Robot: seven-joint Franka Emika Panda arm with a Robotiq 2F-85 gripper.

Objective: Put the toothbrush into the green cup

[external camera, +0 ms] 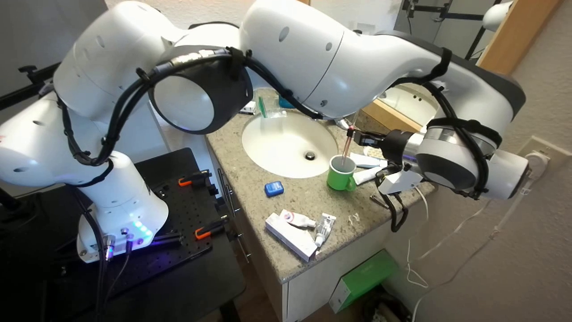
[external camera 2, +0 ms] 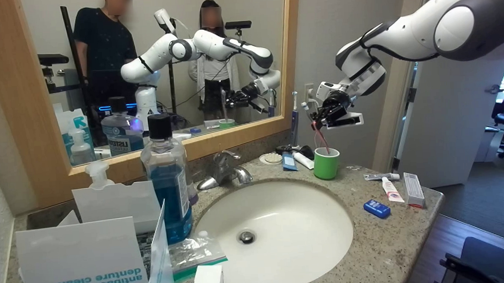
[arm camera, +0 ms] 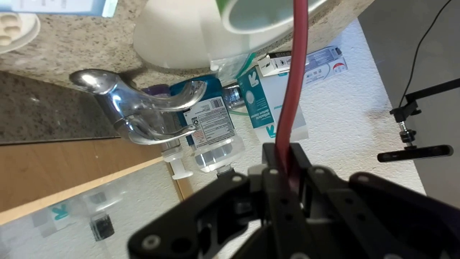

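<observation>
The green cup stands upright on the counter beside the sink, and it also shows in an exterior view. Part of its rim and inside shows at the top of the wrist view. My gripper is above the cup, shut on the red toothbrush. In the wrist view the fingers pinch its red handle. In an exterior view the toothbrush slants down, and its lower end appears within the cup's mouth. How deep it reaches cannot be told.
The sink basin and faucet are beside the cup. Tubes and an electric toothbrush stand or lie behind it. A blue floss box, small tubes and a white box lie in front. The mirror rises behind.
</observation>
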